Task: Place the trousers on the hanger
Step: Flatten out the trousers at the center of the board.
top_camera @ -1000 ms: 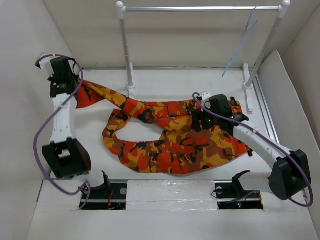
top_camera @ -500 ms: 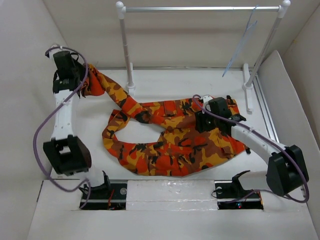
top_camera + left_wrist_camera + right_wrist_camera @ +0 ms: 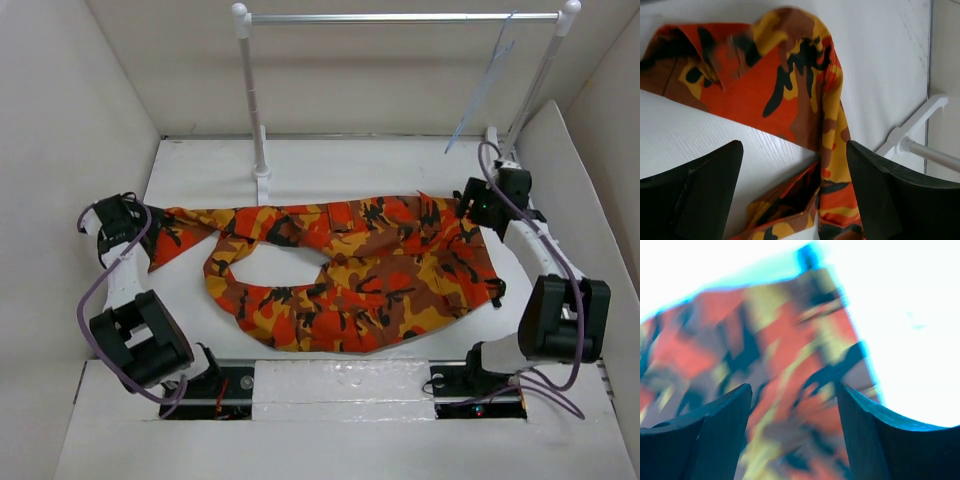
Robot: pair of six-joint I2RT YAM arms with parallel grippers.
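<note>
Trousers of orange, red, yellow, brown and black camouflage cloth [image 3: 350, 270] lie spread on your white table [image 3: 380, 160], with the leg ends toward 9 o'clock and the waist toward 3 o'clock. Your left gripper [image 3: 794, 150] is at a leg end, jaws wide and gripping nothing. Your right gripper [image 3: 792, 395] is by the waist at 2 o'clock, jaws wide too, in a blurred view. The thin pale blue wire-like hanger [image 3: 483, 88] hangs from the silver crossbar of the white-posted rack [image 3: 400, 17] at 1 o'clock, well apart from the trousers

I see trousers [image 3: 380, 270], orange camouflage, flat mid-surface: waist near right edge, one leg stretched toward left edge, other looped toward near edge. Pale blue hanger [image 3: 485, 85] hangs above far-right corner.
</note>
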